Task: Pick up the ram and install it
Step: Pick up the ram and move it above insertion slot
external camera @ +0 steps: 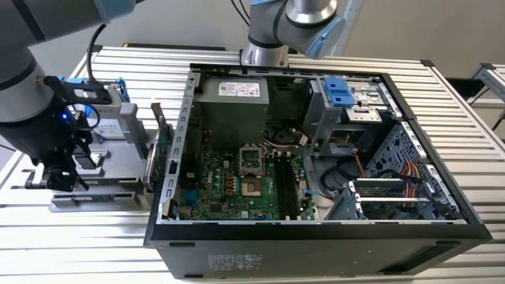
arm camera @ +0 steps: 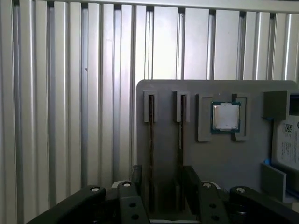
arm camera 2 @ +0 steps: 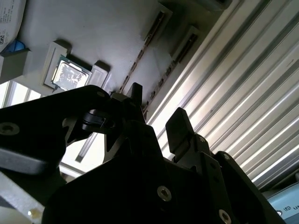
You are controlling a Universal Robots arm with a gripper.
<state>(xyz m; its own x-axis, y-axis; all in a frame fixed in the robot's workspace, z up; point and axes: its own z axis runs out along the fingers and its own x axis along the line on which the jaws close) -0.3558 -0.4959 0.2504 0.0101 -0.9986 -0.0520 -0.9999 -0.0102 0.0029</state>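
Your gripper (arm camera: 163, 172) hangs low over the near end of a grey tray (arm camera: 219, 163). Its jaws stand wide apart with nothing between them. In the exterior view the gripper (external camera: 61, 177) is at the left, outside the case (external camera: 316, 242).

The ram (arm camera: 151, 140) stands on edge in a narrow slot of the tray. A second stick (arm camera: 181, 135) stands in the slot just beside it. Both run back under the fingers (arm camera: 190, 179), and you cannot tell which stick they line up with. In the second wrist view the ram (arm camera 2: 164, 77) shows as a thin strip running toward the gap between the fingers (arm camera 2: 178, 125).

The tray also holds a processor (arm camera: 225, 116) in a square pocket, just beyond the second stick. A hard drive (arm camera: 286, 149) lies at the tray's far side from the ram. The tray lies on a slatted metal table (arm camera: 56, 93).

Between tray and case a green card (external camera: 163, 151) stands upright, close against the case wall, in line between the gripper and the motherboard (external camera: 229, 195). The case lies open on its side. On the board, long black sockets (external camera: 285, 186) run beside the processor socket (external camera: 251, 171). Toward the exterior view's right, a drive cage (external camera: 347, 97) and loose cables (external camera: 410, 171) crowd that end of the case.
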